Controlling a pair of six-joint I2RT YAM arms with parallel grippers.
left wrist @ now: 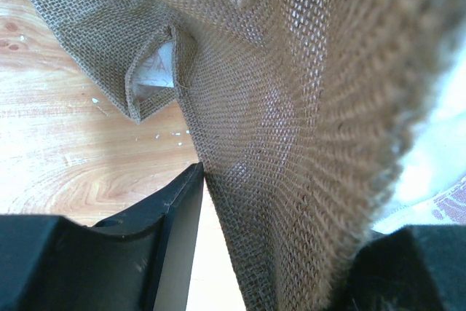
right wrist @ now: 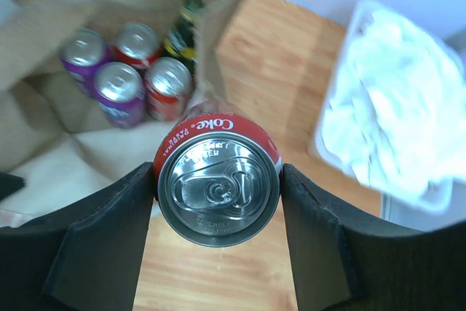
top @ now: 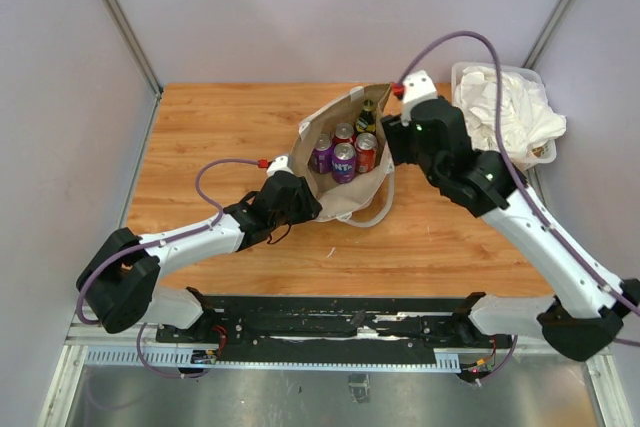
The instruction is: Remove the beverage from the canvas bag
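white "Coke" lettering on the red can (right wrist: 218, 194) just below its rim, smaller white print beside it too blurred to read, labels on the other cans (right wrist: 116, 91) illegible

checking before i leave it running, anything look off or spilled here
Nothing spilled or damaged. The canvas bag sags lopsided only where the left gripper pinches its wall. The cans inside stand upright; the right gripper holds the Coke can tilted.

Top camera is looking down from high behind; 2 wrist cameras are sharing the canvas bag (left wrist: 291, 143), left close between jaws, right beyond jaws.
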